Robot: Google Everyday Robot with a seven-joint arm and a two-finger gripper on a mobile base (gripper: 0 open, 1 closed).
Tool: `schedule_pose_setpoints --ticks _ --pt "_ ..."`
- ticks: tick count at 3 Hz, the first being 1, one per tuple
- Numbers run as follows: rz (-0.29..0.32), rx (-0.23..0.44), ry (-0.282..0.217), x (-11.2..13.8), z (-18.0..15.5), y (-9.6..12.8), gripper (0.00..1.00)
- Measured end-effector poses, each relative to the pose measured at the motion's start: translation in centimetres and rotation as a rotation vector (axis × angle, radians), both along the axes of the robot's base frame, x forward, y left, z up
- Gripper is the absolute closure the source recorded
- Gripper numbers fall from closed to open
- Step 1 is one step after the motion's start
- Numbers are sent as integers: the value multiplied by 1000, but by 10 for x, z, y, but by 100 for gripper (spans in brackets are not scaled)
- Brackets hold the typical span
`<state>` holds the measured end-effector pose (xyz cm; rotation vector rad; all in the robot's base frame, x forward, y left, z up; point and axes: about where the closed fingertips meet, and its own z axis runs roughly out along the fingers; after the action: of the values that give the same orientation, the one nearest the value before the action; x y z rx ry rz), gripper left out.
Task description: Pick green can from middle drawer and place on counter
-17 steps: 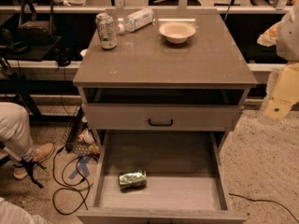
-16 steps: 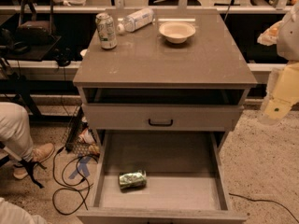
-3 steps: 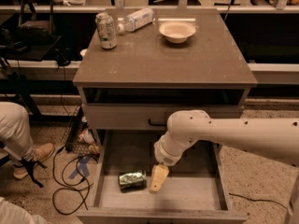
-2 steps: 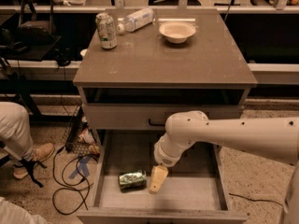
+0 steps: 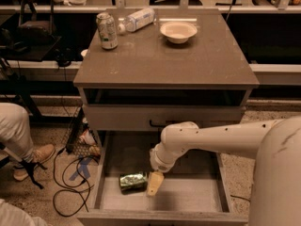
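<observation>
Hovering gripper [image 5: 154,185] just beside green can [image 5: 132,181] in middle drawer [image 5: 183,197], opening untellable; not yet lifting toward desk [image 5: 164,60].

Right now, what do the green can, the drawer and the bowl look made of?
The green can: thin metal, glossy; it glints and looks dented. The drawer: probably painted wood or board, matte grey, flat floor without shine. The bowl: pale and dull, maybe paper or plastic; can't tell which. The end effector hangs inside the drawer, close beside the can.
</observation>
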<state>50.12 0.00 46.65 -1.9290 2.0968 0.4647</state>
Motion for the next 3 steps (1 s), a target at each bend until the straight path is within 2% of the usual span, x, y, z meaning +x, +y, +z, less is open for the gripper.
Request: schedule_pose_setpoints --ticks 1,3 --pt "30 30 9 3 -37 10 0" --pt "56 27 15 -2 -69 30 0"
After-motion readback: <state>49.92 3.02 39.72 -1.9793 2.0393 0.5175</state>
